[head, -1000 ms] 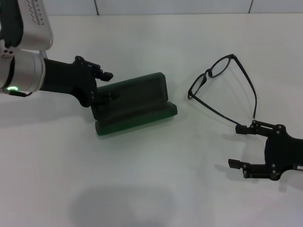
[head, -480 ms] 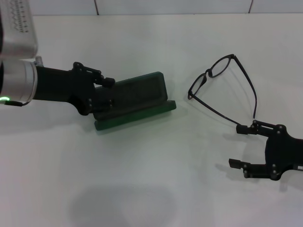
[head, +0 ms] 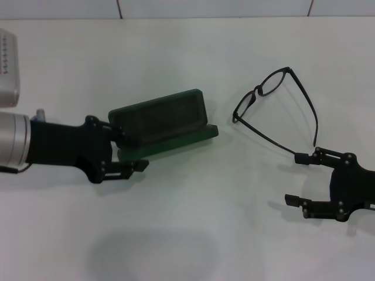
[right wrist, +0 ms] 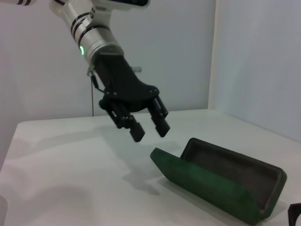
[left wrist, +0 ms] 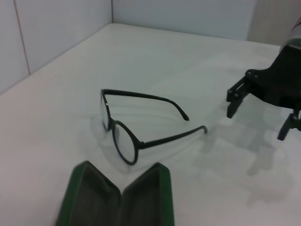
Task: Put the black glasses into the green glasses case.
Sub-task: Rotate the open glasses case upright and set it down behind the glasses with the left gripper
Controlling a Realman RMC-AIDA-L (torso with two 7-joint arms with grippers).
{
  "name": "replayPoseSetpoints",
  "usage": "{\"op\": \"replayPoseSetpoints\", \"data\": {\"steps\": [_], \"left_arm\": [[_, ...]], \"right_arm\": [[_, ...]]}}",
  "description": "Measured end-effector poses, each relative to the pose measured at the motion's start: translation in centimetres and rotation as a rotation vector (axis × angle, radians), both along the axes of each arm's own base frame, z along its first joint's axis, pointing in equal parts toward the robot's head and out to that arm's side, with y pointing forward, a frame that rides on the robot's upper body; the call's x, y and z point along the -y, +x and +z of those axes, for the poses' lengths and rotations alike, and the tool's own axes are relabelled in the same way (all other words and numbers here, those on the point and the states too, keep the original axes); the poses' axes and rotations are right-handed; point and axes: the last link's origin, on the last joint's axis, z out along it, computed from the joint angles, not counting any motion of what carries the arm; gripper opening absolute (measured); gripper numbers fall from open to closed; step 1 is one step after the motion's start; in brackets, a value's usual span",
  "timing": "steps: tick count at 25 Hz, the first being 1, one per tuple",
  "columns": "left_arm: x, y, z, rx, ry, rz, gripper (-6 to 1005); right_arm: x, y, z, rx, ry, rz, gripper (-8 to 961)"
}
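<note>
Done: green glasses case [head: 164,120] lies open, centre frame.
Left: black glasses [head: 275,105] on desk [head: 193,222], uncased.
Claws: left claw [head: 132,152], right claw [head: 296,178] both released, empty.

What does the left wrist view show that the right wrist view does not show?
Only the left wrist view shows the black glasses, unfolded on the table, and the right end effector, open beyond the temple tips. Only the right wrist view shows the left end effector, open and raised off the table beside the case. Both views show the green glasses case, lying open with its dark lining visible, and the white table.
</note>
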Motion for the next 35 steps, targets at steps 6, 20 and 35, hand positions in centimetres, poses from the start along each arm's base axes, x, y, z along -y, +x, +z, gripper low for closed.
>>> {"op": "replayPoseSetpoints", "data": {"steps": [6,20,35], "left_arm": [[0.3,-1.1,-0.7,0.029,-0.019,0.058,480],[0.0,-2.0,-0.6,0.058,0.014,0.084,479],[0.2,-2.6,-1.1,0.05,0.006,0.107,479]], "right_arm": [[0.0,0.0,0.0,0.001,0.0,0.001,815],[-0.1,-0.1,-0.2,0.006,0.0,0.005,814],[-0.2,-0.1,-0.1,0.008,-0.002,0.006,814]]}}
